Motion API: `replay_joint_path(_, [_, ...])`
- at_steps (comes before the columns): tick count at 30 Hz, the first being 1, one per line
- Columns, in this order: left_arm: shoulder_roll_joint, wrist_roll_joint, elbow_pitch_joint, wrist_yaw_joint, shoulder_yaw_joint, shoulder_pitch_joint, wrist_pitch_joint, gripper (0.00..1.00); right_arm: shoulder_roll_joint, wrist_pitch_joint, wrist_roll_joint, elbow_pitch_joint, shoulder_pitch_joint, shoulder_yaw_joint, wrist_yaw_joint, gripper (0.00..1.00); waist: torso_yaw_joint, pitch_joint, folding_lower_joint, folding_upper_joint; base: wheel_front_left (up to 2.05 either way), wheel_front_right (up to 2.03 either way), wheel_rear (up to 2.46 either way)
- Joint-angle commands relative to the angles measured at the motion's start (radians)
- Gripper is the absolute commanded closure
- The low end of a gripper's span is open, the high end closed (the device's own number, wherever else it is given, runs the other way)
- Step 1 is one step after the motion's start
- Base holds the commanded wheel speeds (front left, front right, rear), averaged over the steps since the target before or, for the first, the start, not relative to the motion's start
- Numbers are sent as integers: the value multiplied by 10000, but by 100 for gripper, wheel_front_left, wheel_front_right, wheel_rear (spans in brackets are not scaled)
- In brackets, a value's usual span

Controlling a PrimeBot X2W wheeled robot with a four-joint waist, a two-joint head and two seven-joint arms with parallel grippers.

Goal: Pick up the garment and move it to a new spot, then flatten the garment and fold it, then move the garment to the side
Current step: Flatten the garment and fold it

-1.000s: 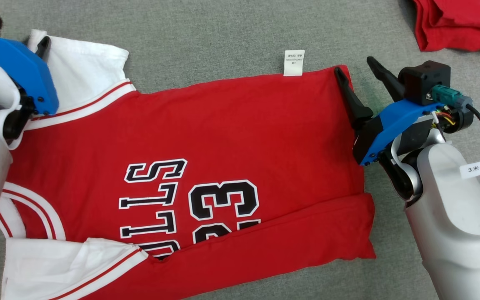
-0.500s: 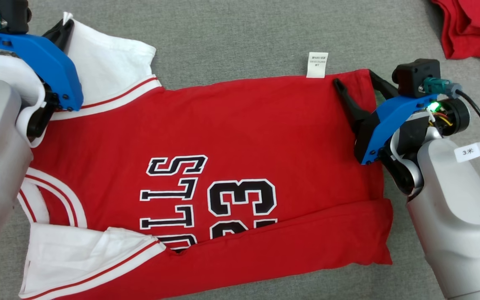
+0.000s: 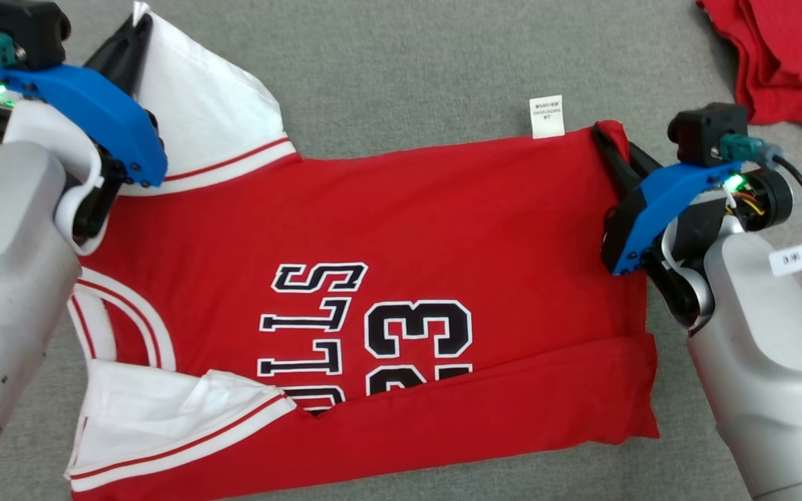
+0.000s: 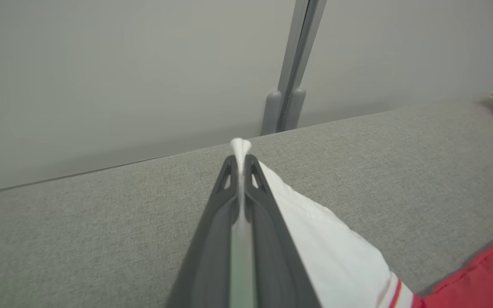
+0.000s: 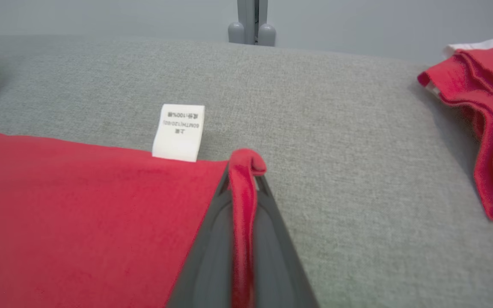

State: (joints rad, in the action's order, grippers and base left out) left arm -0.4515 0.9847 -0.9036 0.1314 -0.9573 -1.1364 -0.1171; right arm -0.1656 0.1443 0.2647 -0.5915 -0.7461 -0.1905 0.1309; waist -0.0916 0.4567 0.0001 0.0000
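The garment is a red jersey with white sleeves and black lettering, spread on grey fabric, its near edge folded over. My left gripper is shut on the far white sleeve's corner, which pokes out white between the fingertips in the left wrist view. My right gripper is shut on the garment's far right corner; in the right wrist view a red fold curls out between its fingers. A white care label sticks out from the far edge beside it.
A second red cloth pile lies at the far right, also in the right wrist view. Bare grey fabric surface stretches beyond the garment to a pale wall with a grey post.
My right gripper's open fingers closed on the garment's far right corner. My left gripper closed on the white sleeve, whose corner now stands raised. The camera shifted, so the whole scene sits further right.
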Motion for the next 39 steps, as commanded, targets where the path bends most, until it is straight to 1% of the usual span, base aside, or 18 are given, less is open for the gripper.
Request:
replay_joint_path(1, [-5, 82, 120, -17, -72, 204, -176, 100, -70, -234, -42, -13, 219, 38, -1, 100, 152, -267, -1, 0, 0, 0, 0])
replay_joint_path(5, [-122, 282, 640, -17, -250, 662, -667, 100, -149, -821, -23, -134, 528, 24, 0, 100, 385, -695, -1, 0, 0, 0, 0])
replay_joint_path(8, [-331, 366, 1059, -17, -334, 1027, -1020, 100, -213, -1204, 0, -204, 799, 10, 0, 100, 541, -975, -1, 0, 0, 0, 0])
replay_joint_path(12, [-521, 424, 1663, -17, -180, 1717, -1339, 100, -304, -1590, 15, -340, 1165, 13, 0, 100, 736, -1319, -1, 0, 0, 0, 0])
replay_joint_path(15, [-705, 408, 2279, -95, 45, 2327, -1433, 100, -417, -1879, 32, -420, 1411, -20, 0, 100, 884, -1548, -1, 0, 0, 0, 0])
replay_joint_path(19, [-895, 238, 3320, -365, 380, 3263, -1484, 100, -576, -2235, 34, -497, 1776, -46, 0, 100, 1075, -1813, -1, 0, 0, 0, 0])
replay_joint_path(24, [-1215, -38, 4709, -883, 1047, 4557, -1484, 100, -733, -2628, 83, -551, 2161, -72, 0, 100, 1208, -2044, -1, 0, 0, 0, 0])
replay_joint_path(29, [-1539, -70, 5613, -1257, 1470, 5853, -1487, 100, -895, -3003, 195, -605, 2513, -141, 0, 100, 1284, -2224, -1, 0, 0, 0, 0])
replay_joint_path(33, [-1581, -18, 5926, -1423, 1644, 6478, -1486, 100, -948, -3284, 259, -618, 2738, -102, 0, 100, 1305, -2315, -1, 0, 0, 0, 0])
replay_joint_path(39, [-1407, -5, 6334, -1660, 1891, 7639, -1487, 100, -920, -3807, 388, -437, 3421, -4, 0, 100, 1336, -2509, -1, 0, 0, 0, 0])
